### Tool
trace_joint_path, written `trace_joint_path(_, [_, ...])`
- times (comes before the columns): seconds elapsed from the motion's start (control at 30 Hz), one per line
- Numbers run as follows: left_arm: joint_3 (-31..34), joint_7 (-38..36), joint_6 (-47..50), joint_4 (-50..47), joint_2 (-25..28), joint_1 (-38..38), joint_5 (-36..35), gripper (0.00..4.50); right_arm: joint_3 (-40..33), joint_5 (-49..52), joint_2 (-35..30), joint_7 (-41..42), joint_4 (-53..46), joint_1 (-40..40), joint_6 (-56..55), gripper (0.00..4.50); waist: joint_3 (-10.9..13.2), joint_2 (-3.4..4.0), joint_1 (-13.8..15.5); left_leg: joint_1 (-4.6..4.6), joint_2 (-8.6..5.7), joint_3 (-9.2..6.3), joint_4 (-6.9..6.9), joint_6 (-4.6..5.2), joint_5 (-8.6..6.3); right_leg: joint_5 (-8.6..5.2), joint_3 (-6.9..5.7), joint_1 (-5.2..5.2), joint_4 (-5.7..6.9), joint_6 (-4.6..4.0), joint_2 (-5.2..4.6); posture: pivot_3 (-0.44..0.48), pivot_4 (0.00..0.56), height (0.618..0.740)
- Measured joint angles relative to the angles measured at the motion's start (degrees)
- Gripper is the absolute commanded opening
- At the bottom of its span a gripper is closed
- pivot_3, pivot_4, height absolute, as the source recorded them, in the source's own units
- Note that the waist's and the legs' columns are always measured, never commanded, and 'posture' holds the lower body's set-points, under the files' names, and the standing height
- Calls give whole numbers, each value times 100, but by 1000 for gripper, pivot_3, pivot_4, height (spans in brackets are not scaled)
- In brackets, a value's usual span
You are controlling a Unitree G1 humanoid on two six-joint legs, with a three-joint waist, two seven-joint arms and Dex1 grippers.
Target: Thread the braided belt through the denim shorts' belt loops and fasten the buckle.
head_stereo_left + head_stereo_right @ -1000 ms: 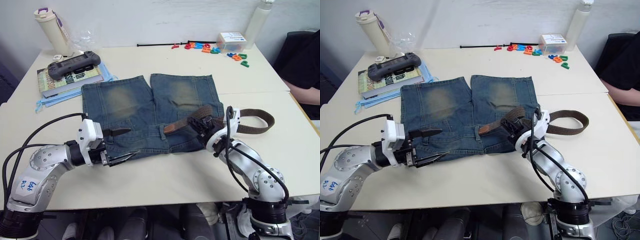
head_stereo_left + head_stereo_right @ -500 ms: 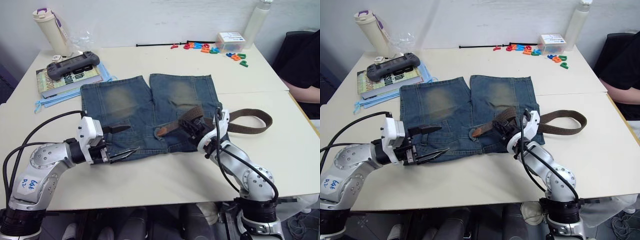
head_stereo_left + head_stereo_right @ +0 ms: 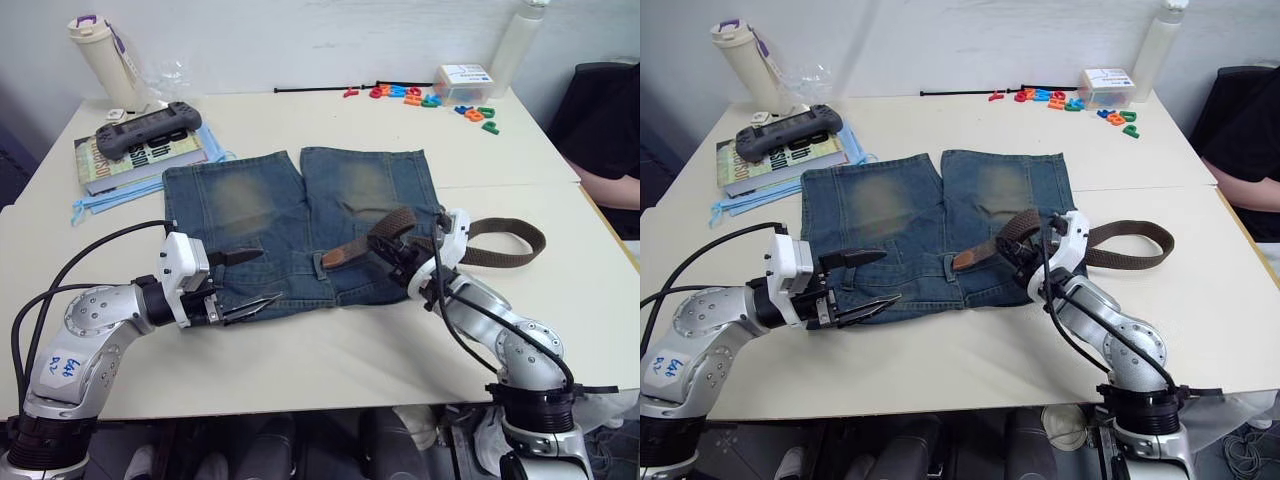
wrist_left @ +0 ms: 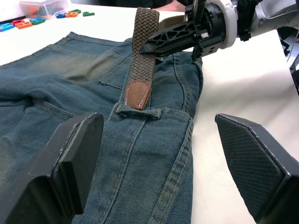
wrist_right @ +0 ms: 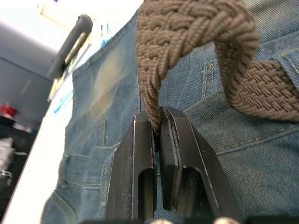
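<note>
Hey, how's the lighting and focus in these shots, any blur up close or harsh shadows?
Head views: even, soft light, faint shadows under the arms, the denim shorts crisp. Left wrist view: the left end effector looms soft and oversized, while the braided belt tip stays sharp. Right wrist view: the weave is sharp at the right end effector, the background washed out and blurred.

Right pincer (image 3: pixel 1023 250) grips braided belt (image 3: pixel 992 244) over denim shorts (image 3: pixel 910 215).

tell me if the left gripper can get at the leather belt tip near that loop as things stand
Probably yes. The left gripper is open and faces the belt tip, which lies on the denim shorts just short of a belt loop. Nothing lies between them; the right gripper grips the braided belt farther back.
</note>
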Motion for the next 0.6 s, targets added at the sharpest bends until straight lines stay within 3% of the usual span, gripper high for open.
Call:
trace_joint_path(0.43, [0, 4, 86, -1, -16, -2, 35, 4214, 243, -527, 48, 2, -694, -13, 316, 0, 0, 0, 3, -1, -1, -7, -1, -2, 1, -1, -4, 1, -3, -1, 0, 0, 150, 654])
trace_joint_path(0.6, [1, 9, 118, -3, -25, -20, 34, 4214, 234, -512, 393, -132, -665, 195, 349, 0, 0, 0, -1, 0, -1, -8, -4, -5, 2, -1, -4, 2, -3, -2, 1, 0, 150, 654])
